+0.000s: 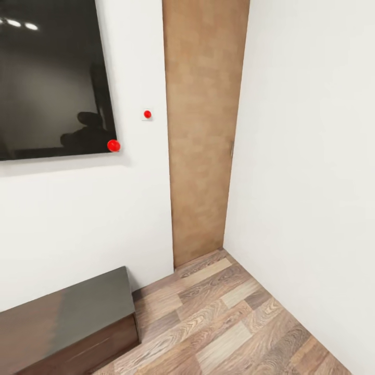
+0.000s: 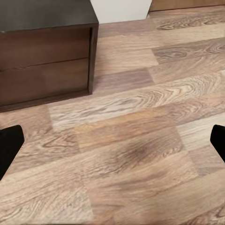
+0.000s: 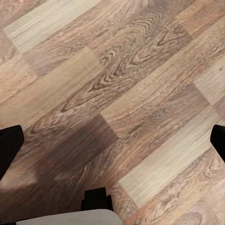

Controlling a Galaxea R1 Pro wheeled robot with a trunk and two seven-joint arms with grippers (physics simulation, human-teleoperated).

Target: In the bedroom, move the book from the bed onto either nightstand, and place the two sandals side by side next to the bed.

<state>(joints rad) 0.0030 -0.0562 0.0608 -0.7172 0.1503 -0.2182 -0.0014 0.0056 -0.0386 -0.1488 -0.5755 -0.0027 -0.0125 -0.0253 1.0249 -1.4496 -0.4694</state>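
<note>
Both grippers, left gripper (image 2: pixel 112 140) and right gripper (image 3: pixel 112 140), hung spread apart over the wood-plank floor (image 1: pixel 234 323); a dark cabinet (image 1: pixel 67 323) sat at 7 o'clock.

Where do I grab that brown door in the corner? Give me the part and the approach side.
Grip the small grey handle at the right edge of the door; the rest of the panel is flat, with nothing else to hold. Come at its face from the left, since the white wall crowds the right. The handle's shape is too small to tell.

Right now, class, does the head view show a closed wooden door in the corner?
Yes, a light brown wooden door stands shut between the two white walls.
</note>
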